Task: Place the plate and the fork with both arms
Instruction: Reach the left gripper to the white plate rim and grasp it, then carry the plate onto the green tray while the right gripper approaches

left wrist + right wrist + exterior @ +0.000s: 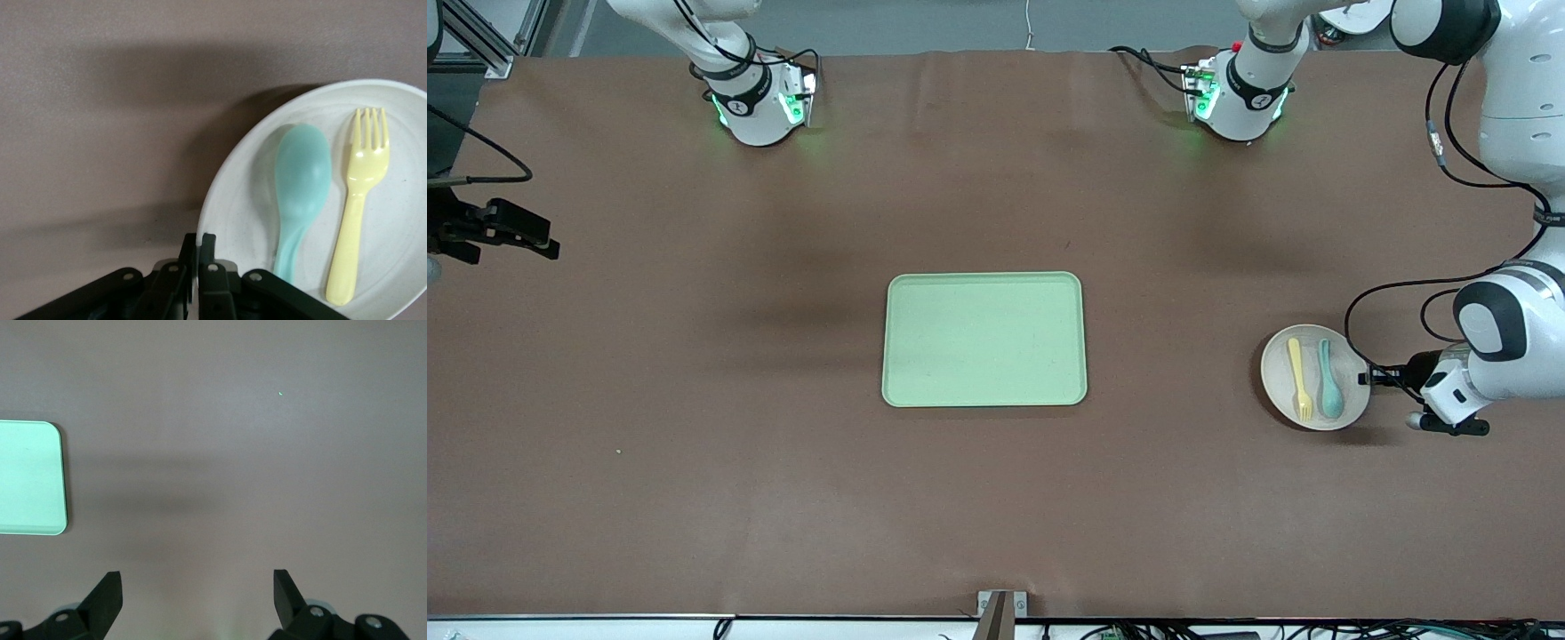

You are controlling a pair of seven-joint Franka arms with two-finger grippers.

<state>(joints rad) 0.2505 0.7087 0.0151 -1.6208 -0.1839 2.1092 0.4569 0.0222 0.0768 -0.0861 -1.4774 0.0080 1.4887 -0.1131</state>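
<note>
The pale plate lies toward the left arm's end of the table. On it, side by side, lie the yellow fork and a teal spoon. My left gripper is shut on the plate's rim, on the spoon's side, one finger inside the rim and one outside. My right gripper hangs open over bare table at the right arm's end, with nothing between its fingers.
A light green rectangular tray lies in the middle of the brown table. The two arm bases stand along the table's edge farthest from the front camera.
</note>
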